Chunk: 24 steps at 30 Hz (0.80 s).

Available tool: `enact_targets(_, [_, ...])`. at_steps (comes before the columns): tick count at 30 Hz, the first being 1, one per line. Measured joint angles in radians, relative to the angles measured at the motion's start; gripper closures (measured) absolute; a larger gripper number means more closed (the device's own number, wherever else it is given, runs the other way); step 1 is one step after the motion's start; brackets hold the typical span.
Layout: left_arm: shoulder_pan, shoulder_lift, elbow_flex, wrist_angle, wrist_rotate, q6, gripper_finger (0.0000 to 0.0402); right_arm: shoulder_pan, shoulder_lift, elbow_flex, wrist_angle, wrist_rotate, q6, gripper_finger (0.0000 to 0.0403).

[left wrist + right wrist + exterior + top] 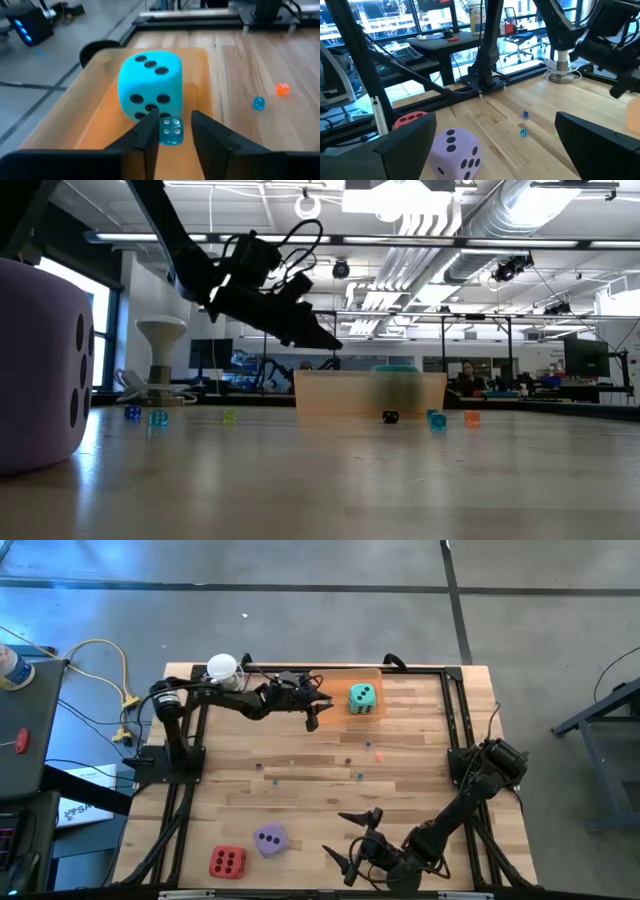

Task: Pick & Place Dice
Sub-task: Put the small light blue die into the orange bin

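My left tool (pixel 172 131) releasing tiny translucent blue die (pixel 171 132) above tan tray (pixel 100 90), big teal soft die (pixel 149 86) at 12 o'clock. Right tool (pixel 352 840) wide open, empty, at bench (pixel 420 740) 6 o'clock.

Three large dice visible. Teal die (pixel 362 698) sits upright in the shallow orange tray (pixel 340 712) at the far edge of the surface — three dark pips on top, five on the side facing the left arm. Purple die (pixel 270 839) well apart from the tray, at the near edge, dark pips, resting flat. Red die (pixel 228 862) just beside the purple one — six dark pips up.
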Motion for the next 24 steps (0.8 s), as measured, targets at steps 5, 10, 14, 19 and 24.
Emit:
enact_targets(5, [0.0, 0.01, 0.0, 0.022, -0.018, -0.035, 0.0244, -0.002, 0.0, 0.0, -0.007, 0.002, -0.019, 0.0003])
enact_targets(10, [-0.001, 0.01, 0.0, 0.021, -0.026, -0.12, 0.0216, -0.002, 0.0, 0.0, -0.008, 0.001, -0.054, 0.0003])
enact_targets(14, [-0.015, 0.01, 0.0, -0.013, 0.003, -0.115, 0.0211, -0.002, 0.0, 0.0, -0.008, 0.003, -0.055, 0.0003])
enact_targets(19, [-0.029, 0.009, 0.0, -0.041, 0.023, -0.037, 0.0211, -0.002, 0.0, 0.0, -0.008, 0.002, -0.055, 0.0003])
enact_targets(24, [-0.027, 0.009, -0.001, -0.128, 0.022, -0.058, 0.0211, -0.002, 0.0, 0.0, -0.011, -0.001, -0.055, 0.0003])
